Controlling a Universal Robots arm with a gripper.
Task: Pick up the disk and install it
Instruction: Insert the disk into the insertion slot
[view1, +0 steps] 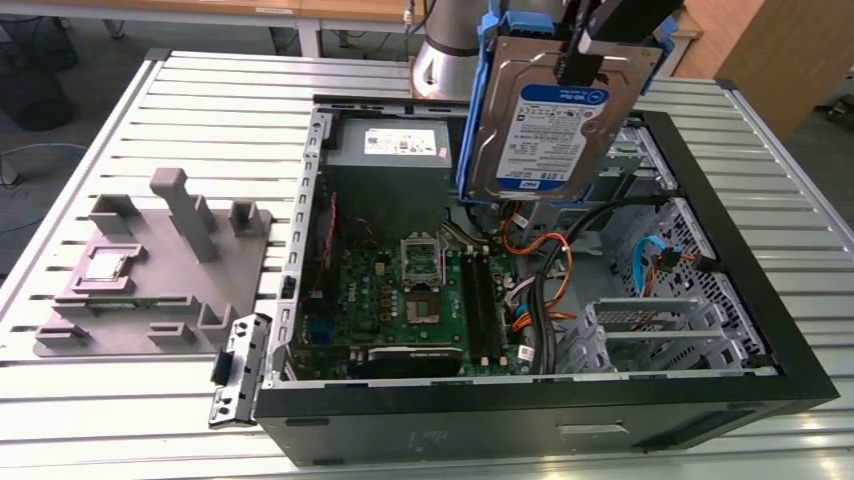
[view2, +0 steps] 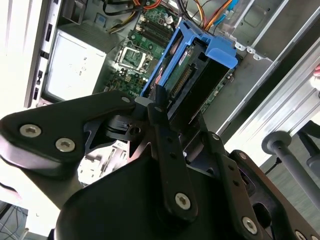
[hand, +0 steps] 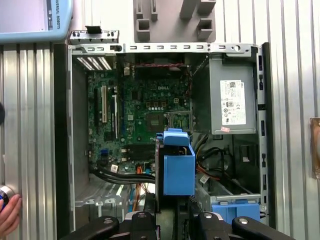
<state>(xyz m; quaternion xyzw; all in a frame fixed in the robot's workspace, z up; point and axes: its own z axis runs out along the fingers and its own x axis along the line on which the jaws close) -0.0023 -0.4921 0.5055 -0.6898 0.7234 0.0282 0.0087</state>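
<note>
The disk (view1: 554, 130), a silver-grey drive with a white-and-blue label in a blue carrier frame, hangs upright in the air over the back of the open computer case (view1: 747, 300). My gripper (view1: 590, 50) is shut on its upper edge, black fingers on either side. In both wrist views the disk's blue carrier (view2: 220, 50) (hand: 177, 167) sticks out beyond the gripper (view2: 182, 112) (hand: 175, 212), above the motherboard and cables.
Inside the case lie the green motherboard (view1: 400, 290), a grey power-supply box (view1: 387, 145), loose cables (view1: 547, 250) and a metal drive cage (view1: 667, 330). A grey fixture plate (view1: 147, 260) sits on the slatted table at the exterior view's left. A hand (hand: 7, 212) rests at the table's edge.
</note>
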